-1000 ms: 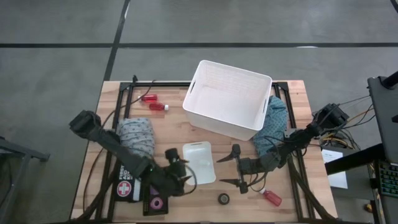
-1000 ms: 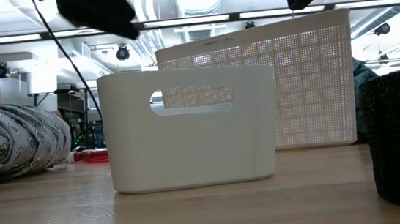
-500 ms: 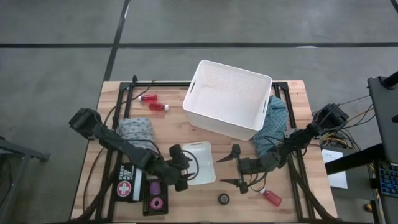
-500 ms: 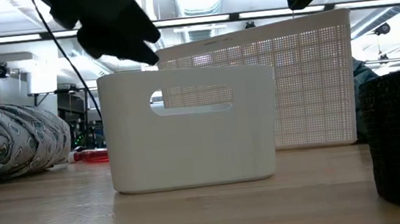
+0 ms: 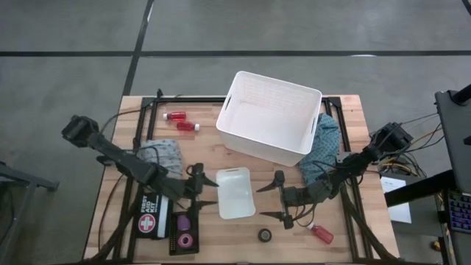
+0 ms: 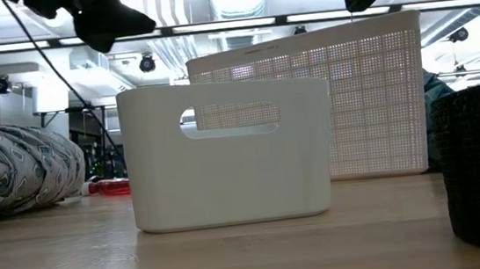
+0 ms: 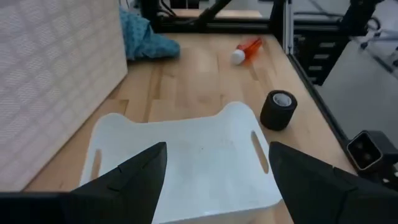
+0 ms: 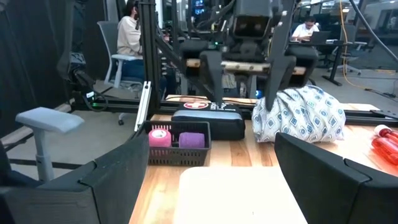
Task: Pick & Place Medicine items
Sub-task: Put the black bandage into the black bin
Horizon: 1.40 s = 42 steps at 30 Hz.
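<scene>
Both pincers spread and empty, left pincer point(image 5: 208, 193) and right pincer point(image 5: 274, 200) flanking the small white bin point(image 5: 235, 193), presumably the drop target.

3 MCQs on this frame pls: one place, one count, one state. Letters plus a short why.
1. Where does the dark tape roll lie?
A. inside the big white basket
B. on the table, between the small white bin and the lone red bottle
C. on the first-aid pouch

2. How many red bottles show in the high view?
A. one
B. three
C. five

3. How do the left gripper's jaws stand?
A. open, empty, facing the small white bin
B. shut on a bottle
C. shut on a pink roll

Key: 1 B, the roll sits on bare wood below the small white bin, left of the lone red bottle. 2 B, two left of the big white basket, one by the right gripper. 3 A, the left wrist view shows nothing between them.
</scene>
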Tool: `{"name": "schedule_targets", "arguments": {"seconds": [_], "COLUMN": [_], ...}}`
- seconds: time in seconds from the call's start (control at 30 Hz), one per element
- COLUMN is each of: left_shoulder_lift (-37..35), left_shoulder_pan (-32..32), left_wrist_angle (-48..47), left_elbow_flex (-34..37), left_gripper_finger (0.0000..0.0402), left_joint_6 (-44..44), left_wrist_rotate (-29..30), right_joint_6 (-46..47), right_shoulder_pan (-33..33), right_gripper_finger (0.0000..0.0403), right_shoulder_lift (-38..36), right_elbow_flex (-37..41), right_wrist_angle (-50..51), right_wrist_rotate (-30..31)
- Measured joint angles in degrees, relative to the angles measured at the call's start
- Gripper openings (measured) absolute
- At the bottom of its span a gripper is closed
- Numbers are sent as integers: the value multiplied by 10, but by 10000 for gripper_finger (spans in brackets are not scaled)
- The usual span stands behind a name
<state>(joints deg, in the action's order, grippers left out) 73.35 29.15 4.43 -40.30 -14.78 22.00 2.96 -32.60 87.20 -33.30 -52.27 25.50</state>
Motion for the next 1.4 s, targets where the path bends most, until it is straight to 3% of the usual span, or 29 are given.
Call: {"name": "schedule_targets", "arguments": {"seconds": [0.2,0.43,1.4], "left_shoulder_lift": [-85,-132,-132], "left_shoulder_pan": [0,0,0], "left_wrist_angle": [1,-4,-17], "left_elbow_flex": [53,78,78], "left_gripper_finger": [286,287,287], "left_joint_6": [-4,-22,-22], "left_wrist_rotate": [0,0,0], "right_joint_6": [0,0,-12], "right_shoulder_pan": [0,0,1], "right_gripper_finger": [341,341,341], "right_shoulder_lift": [0,0,0], "right_elbow_flex": [0,0,0], "right_wrist_angle": [11,11,11], "right_wrist_rotate": [0,0,0]}}
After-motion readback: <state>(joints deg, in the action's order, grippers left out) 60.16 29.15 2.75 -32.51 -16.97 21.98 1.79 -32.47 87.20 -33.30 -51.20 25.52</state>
